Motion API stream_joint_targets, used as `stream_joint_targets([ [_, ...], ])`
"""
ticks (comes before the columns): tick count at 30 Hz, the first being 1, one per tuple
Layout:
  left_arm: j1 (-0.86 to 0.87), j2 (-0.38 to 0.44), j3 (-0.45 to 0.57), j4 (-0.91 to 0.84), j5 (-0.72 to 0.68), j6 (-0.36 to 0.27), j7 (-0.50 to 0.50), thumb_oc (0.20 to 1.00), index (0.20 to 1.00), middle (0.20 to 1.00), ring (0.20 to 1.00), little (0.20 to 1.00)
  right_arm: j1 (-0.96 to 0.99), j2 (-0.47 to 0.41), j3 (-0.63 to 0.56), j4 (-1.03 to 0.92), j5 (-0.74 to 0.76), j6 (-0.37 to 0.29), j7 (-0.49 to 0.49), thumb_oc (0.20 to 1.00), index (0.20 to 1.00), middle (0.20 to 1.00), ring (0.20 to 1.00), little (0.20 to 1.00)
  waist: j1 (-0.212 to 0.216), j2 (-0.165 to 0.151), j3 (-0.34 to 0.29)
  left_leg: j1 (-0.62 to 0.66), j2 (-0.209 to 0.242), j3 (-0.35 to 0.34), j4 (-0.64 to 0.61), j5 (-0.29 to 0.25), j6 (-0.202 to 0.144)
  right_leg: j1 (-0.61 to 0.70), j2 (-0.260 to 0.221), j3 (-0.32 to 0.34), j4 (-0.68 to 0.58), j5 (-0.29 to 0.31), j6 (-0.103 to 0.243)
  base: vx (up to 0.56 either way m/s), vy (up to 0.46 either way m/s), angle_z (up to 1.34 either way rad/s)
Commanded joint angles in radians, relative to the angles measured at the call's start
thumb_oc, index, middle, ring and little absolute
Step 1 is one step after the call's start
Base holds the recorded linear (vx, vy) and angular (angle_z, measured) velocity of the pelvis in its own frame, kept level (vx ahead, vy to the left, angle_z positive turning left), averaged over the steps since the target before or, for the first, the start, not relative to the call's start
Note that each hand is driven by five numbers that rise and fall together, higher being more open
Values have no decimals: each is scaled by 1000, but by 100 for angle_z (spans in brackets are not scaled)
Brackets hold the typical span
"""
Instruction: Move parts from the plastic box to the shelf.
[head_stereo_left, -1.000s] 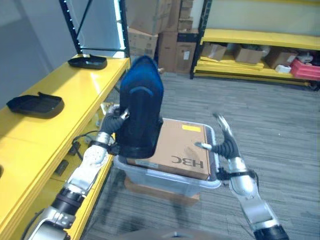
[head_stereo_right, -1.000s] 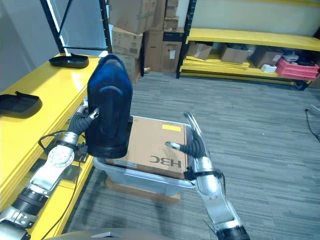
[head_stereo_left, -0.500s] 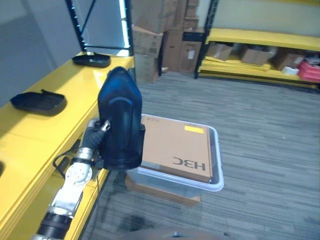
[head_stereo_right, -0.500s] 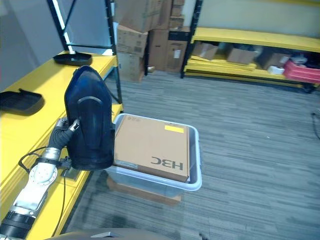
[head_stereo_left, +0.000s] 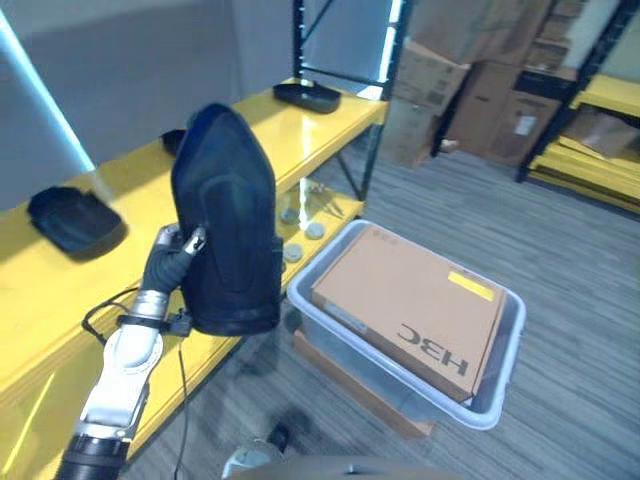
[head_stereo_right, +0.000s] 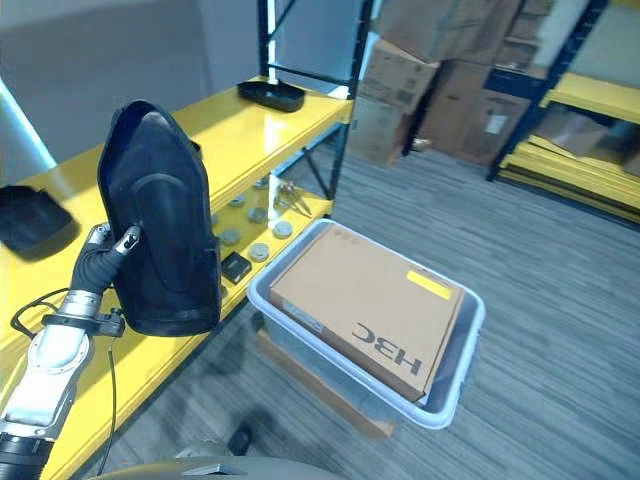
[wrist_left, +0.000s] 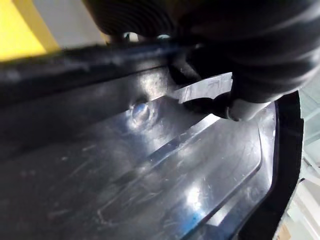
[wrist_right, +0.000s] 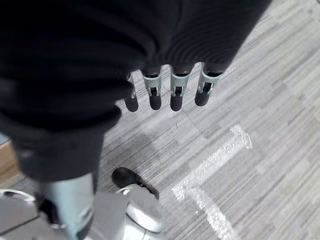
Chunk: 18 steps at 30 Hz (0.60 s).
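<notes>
Black moulded plastic, glossy and ribbed inside: our left hand (head_stereo_left: 172, 256) has its fingers curled round the edge of this tall, pointed part (head_stereo_left: 228, 240), upright beside the yellow shelf (head_stereo_left: 130, 200). Our right hand (wrist_right: 170, 90) hangs with fingers straight and empty over grey carpet. Beyond, the translucent plastic box (head_stereo_left: 500, 400) carries a flat cardboard carton (head_stereo_left: 410, 310); similar dark parts (head_stereo_left: 75, 220) lie along the shelf.

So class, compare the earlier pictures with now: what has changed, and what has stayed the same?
The right hand, raised by the box a second ago, has dropped to hang open over the floor. The camera has turned toward the shelf. The left hand still grips the black part, upright. The carton stays in the box.
</notes>
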Motion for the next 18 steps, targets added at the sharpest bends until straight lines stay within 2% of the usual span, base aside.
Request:
stream_joint_targets([
  [1,-62,38,72,-78,-52,-81,7,200,200,200,200,200,-72,-1,-32,5,-12,-4,0,1000,1000,1000,1000,1000,-23,-43,-5,-109,62,362,115,69,39,-96,-81,-15,33,18,47,-120,-31,199],
  [2,-63,38,72,-78,-52,-81,7,200,200,200,200,200,-73,-1,-32,5,-12,-4,0,1000,1000,1000,1000,1000,-22,-42,-5,-113,62,362,117,71,40,-99,-81,-15,33,20,47,-122,-18,167],
  [3,-68,41,65,-71,-49,-79,3,200,200,200,200,200,-75,-1,-36,0,-4,-5,-1,1000,1000,1000,1000,1000,-25,-45,-3,-114,66,404,140,55,42,-100,-90,-38,30,22,46,-155,13,119],
  [4,-66,53,67,-68,-36,-83,-3,200,200,200,200,200,-78,-4,-49,-6,17,-7,-1,1000,1000,1000,1000,1000,-24,-57,-3,-93,51,453,207,-19,50,-102,-110,-78,28,25,40,-155,13,83],
  [5,-67,53,67,-69,-36,-83,-3,200,200,200,200,200,-79,-3,-50,-5,17,-7,-1,1000,1000,1000,1000,1000,-27,-58,-5,-99,50,451,206,-15,51,-106,-111,-81,28,27,40,-186,23,112],
  [6,-65,62,80,-75,-31,-83,-5,200,200,200,200,200,-77,0,-58,-3,27,-5,2,1000,1000,1000,1000,1000,-27,-77,-11,-77,23,490,307,-112,70,-107,-134,-120,32,32,37,-136,21,111],
  [9,-76,63,78,-85,-31,-85,-10,200,200,200,200,200,-75,6,-59,2,23,-3,9,1000,1000,1000,1000,1000,-33,-90,-21,-48,17,542,373,-173,76,-112,-148,-173,32,39,36,-77,42,80],
  [10,-89,64,70,-89,-33,-86,-16,200,200,200,200,200,-72,14,-63,4,27,-1,8,1000,1000,1000,1000,1000,-39,-92,-40,2,21,562,345,-243,74,-107,-151,-204,29,31,52,-8,79,71],
  [12,-95,69,64,-87,-17,-84,-17,200,200,200,200,200,-67,23,-63,-1,30,-3,9,1000,1000,1000,1000,1000,-48,-92,-49,33,19,569,295,-257,82,-105,-157,-234,32,33,62,1,116,121],
  [13,-104,79,53,-91,-3,-83,-16,200,200,200,200,200,-61,29,-67,-1,32,-3,6,1000,1000,1000,1000,1000,-52,-88,-60,61,22,576,214,-232,84,-105,-160,-260,36,38,71,-18,243,139],
  [14,-103,95,49,-90,20,-79,-15,200,200,200,200,200,-65,38,-65,-7,32,-2,4,1000,1000,1000,1000,1000,-53,-88,-72,85,4,554,139,-219,97,-110,-172,-279,63,38,79,-2,289,90],
  [18,-100,126,58,-115,37,-72,3,200,200,200,200,200,-82,52,-35,-55,10,-9,-11,1000,1000,1000,1000,1000,-60,-88,-49,120,-25,524,80,-201,141,-175,-218,-272,222,25,96,-11,202,39],
])
